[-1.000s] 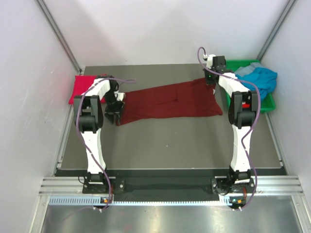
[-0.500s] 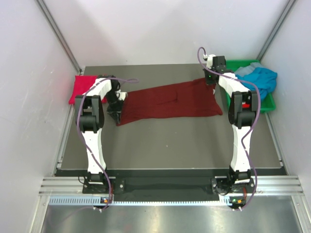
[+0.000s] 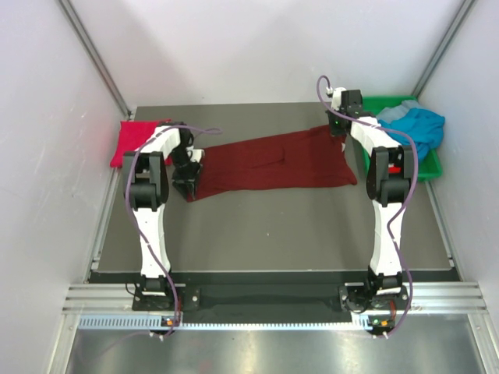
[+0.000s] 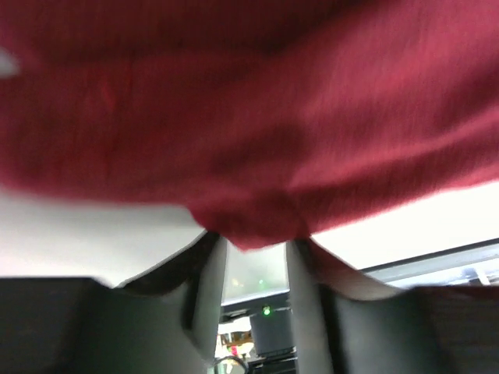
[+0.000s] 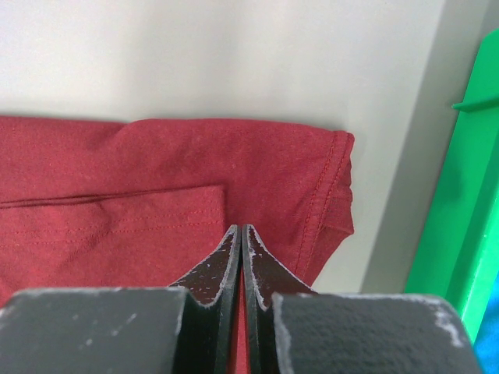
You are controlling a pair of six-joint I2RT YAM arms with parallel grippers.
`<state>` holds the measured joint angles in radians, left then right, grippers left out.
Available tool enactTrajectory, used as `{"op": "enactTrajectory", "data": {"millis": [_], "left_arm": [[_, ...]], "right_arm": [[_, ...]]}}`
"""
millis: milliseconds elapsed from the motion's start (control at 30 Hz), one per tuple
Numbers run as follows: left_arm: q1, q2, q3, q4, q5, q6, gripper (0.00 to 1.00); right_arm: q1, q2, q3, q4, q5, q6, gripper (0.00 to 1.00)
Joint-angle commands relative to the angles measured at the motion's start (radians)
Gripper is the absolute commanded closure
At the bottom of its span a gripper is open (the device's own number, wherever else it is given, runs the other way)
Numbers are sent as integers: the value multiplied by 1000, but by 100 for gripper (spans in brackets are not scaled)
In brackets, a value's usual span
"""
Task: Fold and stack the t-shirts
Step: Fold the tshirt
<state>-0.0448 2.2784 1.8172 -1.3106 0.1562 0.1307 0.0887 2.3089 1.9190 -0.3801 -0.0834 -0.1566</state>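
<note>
We see the right gripper (image 5: 240,231) pressed closed over a stitched hem corner of the maroon shirt (image 5: 117,171), just left of the green bin (image 5: 460,195). Only its own wrist view shows the left gripper (image 4: 253,243) parted, with soft knit bunched at its tips.

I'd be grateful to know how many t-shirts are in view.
3. The maroon t-shirt lies spread out in the middle, the crimson t-shirt sits at far left, and the teal-blue t-shirt is bunched in the green bin at far right; others may be hidden beneath it.
</note>
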Motion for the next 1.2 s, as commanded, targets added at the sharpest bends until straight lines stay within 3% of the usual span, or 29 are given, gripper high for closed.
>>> {"op": "enactTrajectory", "data": {"millis": [0,33,100,167,467,767,800,833,933,1067,1167], "left_arm": [[0,18,45,-13,52,17,63],[0,13,41,-18,65,20,74],[0,3,27,-21,72,24,82],[2,-13,18,-21,74,26,100],[37,-27,56,-61,-36,70,100],[37,-33,51,-82,-55,106,100],[37,-30,54,-82,-46,106,100],[37,-28,56,-81,-41,104,100],[37,-25,71,-79,-26,104,100],[37,-16,85,-75,-14,104,100],[37,-16,83,-69,2,101,100]], "right_arm": [[-6,-80,8,49,5,-9,100],[-7,-82,6,49,7,-11,100],[-7,-86,2,47,11,-11,100],[-7,-88,-3,47,14,-12,100],[-10,-54,26,58,22,-40,100],[-10,-51,26,64,73,-40,99],[-10,-61,17,64,79,-38,92],[-12,-90,12,49,103,-38,76],[-36,-231,-82,1,62,-3,59],[-111,-429,-280,-63,-48,80,54],[-173,-526,-417,-123,-224,103,53]]}}
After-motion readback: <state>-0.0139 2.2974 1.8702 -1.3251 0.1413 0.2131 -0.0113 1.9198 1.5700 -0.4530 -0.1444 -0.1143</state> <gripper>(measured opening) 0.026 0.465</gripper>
